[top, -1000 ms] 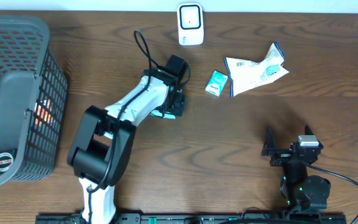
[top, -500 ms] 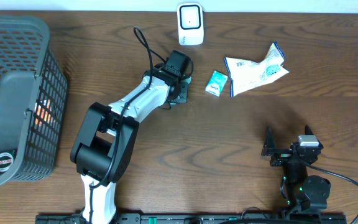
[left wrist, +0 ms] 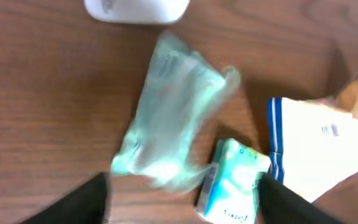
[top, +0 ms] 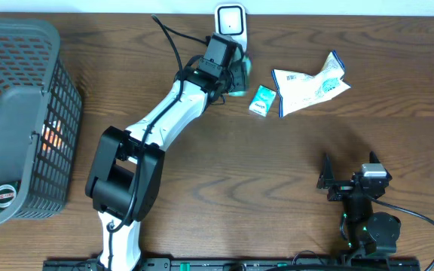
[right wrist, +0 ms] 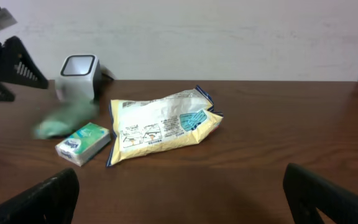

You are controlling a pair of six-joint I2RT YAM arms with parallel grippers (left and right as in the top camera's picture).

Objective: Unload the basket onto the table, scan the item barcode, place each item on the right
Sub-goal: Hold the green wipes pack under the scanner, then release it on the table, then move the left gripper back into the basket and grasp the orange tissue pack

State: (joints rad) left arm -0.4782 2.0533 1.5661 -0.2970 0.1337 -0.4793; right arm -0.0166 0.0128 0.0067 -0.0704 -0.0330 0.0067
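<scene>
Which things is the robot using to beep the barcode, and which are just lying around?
For the job: white scanner, blurry green packet, left gripper.

Just lying about: small mint pack, yellow bag, grey basket, right gripper parked by itself.

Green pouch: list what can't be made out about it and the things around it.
- green pouch: motion-blurred in the left wrist and right wrist views, so no barcode shows; overhead, the left arm covers part of it.
- scanner: cut off by the top edge of the left wrist view.
- basket: overhead, its mesh wall obscures what lies inside.
</scene>
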